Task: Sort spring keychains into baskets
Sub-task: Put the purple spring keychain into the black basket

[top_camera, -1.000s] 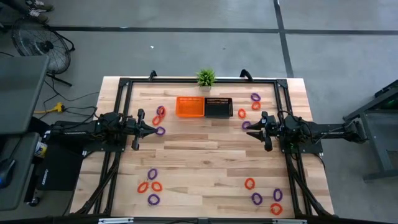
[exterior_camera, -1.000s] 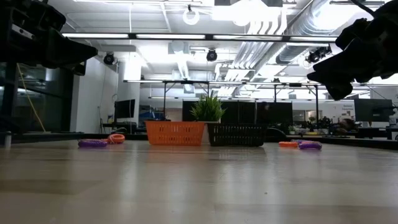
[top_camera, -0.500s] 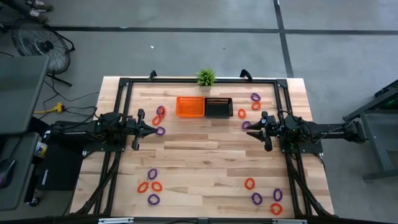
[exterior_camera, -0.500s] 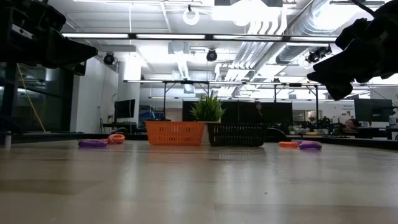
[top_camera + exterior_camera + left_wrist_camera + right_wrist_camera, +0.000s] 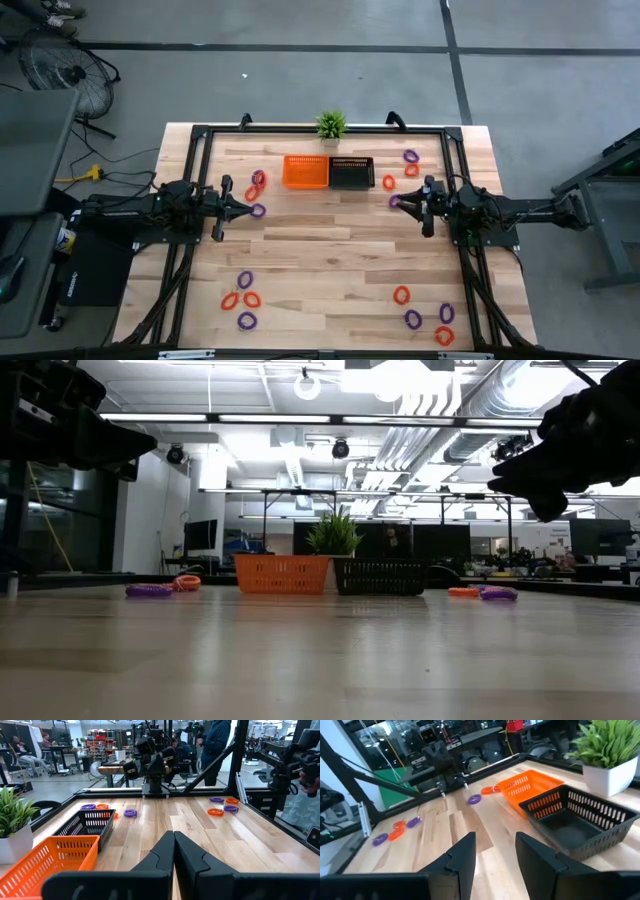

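Observation:
Side by side at the table's far middle stand the orange basket (image 5: 305, 171) and the black basket (image 5: 351, 172). Orange-red and purple spring keychains lie flat on the wood in four groups: far left (image 5: 257, 186), far right (image 5: 410, 162), near left (image 5: 243, 298) and near right (image 5: 425, 316). My left gripper (image 5: 249, 208) hangs shut above the table's left side, pointing level toward the middle, beside a purple keychain (image 5: 258, 210). On the right side, my right gripper (image 5: 400, 203) hangs open and faces the left one. A purple keychain (image 5: 396, 200) lies under its tips. In the right wrist view nothing is between its fingers (image 5: 465, 852).
A small green potted plant (image 5: 331, 126) stands behind the baskets at the far edge. A black metal frame (image 5: 320, 130) runs along the table's far edge and both sides. Bare wood (image 5: 325, 250) spans the table's middle between the keychain groups.
My right gripper has turned a little at the wrist toward the table's far edge, staying in place and open. The keychains and the baskets lie as before.

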Controlling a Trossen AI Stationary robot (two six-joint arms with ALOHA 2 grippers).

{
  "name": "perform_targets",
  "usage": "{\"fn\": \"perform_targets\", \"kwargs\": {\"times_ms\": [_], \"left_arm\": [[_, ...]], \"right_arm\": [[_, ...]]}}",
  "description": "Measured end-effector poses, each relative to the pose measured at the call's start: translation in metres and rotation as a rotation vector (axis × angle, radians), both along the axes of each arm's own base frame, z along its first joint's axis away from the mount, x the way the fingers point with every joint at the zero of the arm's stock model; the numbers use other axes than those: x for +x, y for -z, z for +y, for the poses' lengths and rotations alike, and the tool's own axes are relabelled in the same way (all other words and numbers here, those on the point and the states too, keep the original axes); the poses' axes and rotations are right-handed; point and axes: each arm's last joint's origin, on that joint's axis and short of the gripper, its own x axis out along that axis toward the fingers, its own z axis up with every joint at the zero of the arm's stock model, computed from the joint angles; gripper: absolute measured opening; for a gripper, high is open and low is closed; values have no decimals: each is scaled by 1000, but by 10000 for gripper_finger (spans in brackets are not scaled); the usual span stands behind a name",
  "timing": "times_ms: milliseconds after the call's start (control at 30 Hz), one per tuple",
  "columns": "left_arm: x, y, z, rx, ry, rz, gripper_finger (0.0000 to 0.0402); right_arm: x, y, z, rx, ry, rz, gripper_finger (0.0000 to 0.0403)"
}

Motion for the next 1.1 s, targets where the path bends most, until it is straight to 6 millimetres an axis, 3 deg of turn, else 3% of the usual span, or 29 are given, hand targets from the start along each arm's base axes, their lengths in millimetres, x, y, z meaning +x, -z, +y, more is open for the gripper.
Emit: {"fn": "perform_targets", "kwargs": {"times_ms": [267,567,933,1100], "left_arm": [[0,0,0,0,0,0,1],[0,0,0,0,0,0,1],[0,0,0,0,0,0,1],[0,0,0,0,0,0,1]], "right_arm": [[0,-4,-1,-50,6,44,134],[3,-44,-11,-103,68,257,134],[17,-81,-23,201,162,549,134],[37,-98,-34,198,83,638,134]]}}
